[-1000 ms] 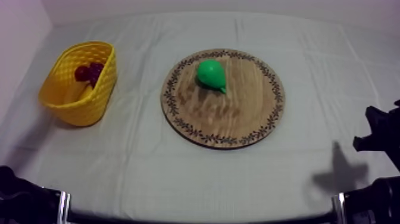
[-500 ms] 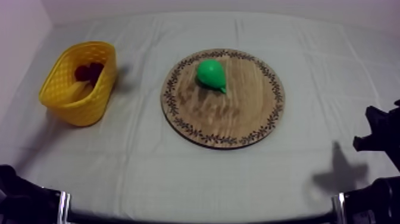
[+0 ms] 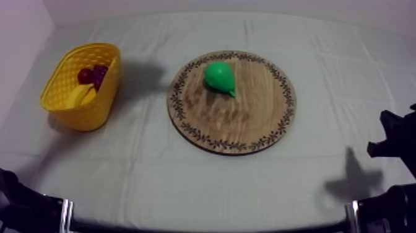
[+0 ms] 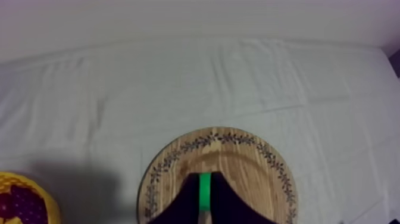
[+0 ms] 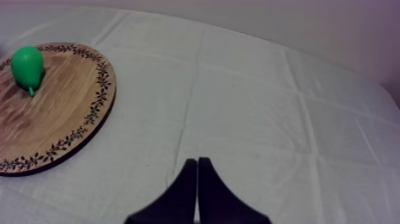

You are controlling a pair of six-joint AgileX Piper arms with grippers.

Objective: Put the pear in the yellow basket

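Nothing done: pear (image 3: 220, 77) on board (image 3: 247, 118), not in basket (image 3: 68, 105).
Left end effector (image 4: 205, 205) slightly spread, empty; right end effector (image 5: 197, 190) pressed together. Grasp, transfer remain.

One round wooden board (image 3: 247, 118) lies on the counter (image 3: 155, 173), and one green pear (image 3: 219, 76) sits on it. There is one yellow basket (image 3: 99, 105). Inside it I count one bunch of grapes (image 3: 91, 75), one banana and one round red fruit, though the basket wall hides part of them. That makes four pieces of toy fruit, one board and one basket, on one cloth-covered counter.
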